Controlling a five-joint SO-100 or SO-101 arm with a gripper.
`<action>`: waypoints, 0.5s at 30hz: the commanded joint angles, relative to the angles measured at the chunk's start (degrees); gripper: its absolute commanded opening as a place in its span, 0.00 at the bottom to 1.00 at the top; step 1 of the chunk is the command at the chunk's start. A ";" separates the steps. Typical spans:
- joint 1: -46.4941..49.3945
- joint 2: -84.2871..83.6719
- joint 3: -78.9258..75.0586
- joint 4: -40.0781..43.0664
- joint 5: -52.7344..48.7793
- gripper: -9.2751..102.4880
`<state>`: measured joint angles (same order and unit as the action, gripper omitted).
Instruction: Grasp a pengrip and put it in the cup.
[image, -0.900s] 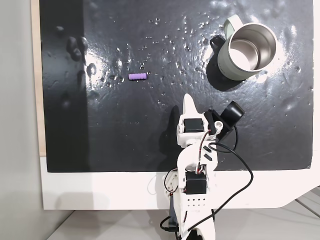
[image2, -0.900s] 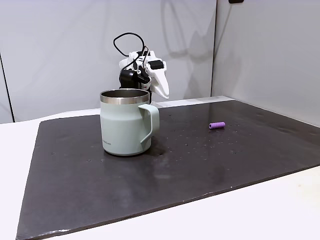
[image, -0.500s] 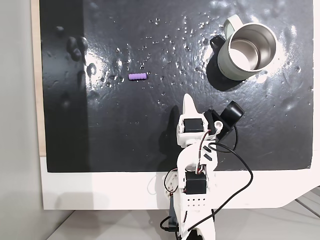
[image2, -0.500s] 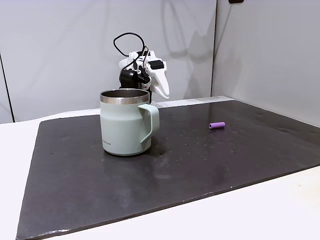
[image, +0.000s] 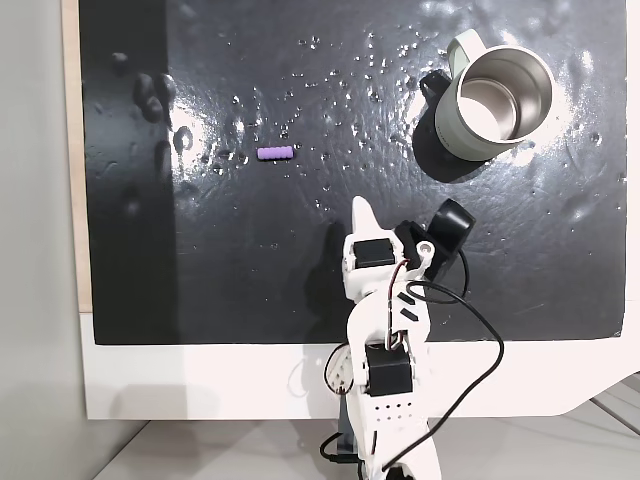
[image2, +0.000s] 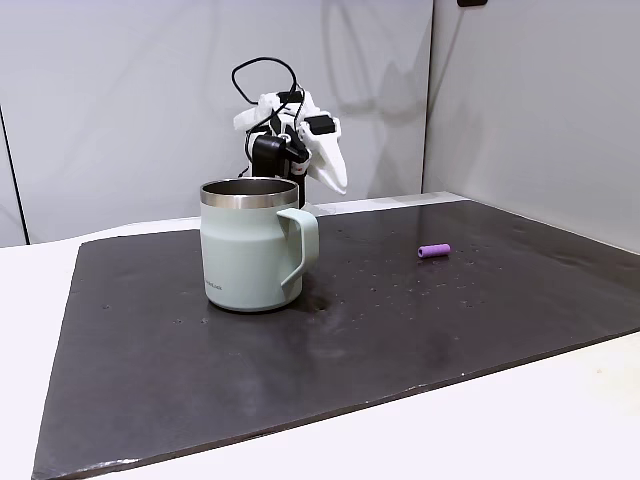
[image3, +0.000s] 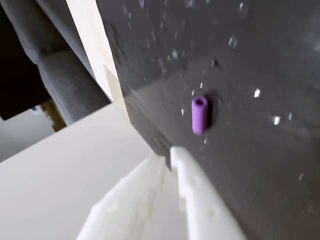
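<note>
Since the earlier frames our arm has swung a little toward the pengrip's side and lifted, while the cup and pengrip have stayed put. Nearest the base in a fixed view, our fingers (image: 360, 208) are pressed together, holding nothing, raised above the dark mat (image: 250, 290) that covers the white surface (image: 200, 380). In the wrist view the white fingers (image3: 172, 157) meet at their tips, and the pengrip (image3: 199, 115) lies just beyond them on the mat. Farther out from the base, the purple pengrip (image: 275, 153) lies flat, well apart from the cup (image: 495, 100). The cup stands upright on the mat, its handle (image2: 300, 245) turned toward the pengrip (image2: 433, 250).
</note>
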<state>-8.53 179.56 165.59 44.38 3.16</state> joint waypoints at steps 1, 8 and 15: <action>-1.23 -14.59 -15.21 3.60 1.93 0.08; -1.58 -40.96 -41.57 15.12 7.12 0.08; -6.24 -64.69 -65.39 28.13 15.47 0.10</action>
<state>-12.39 121.90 109.34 68.64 15.56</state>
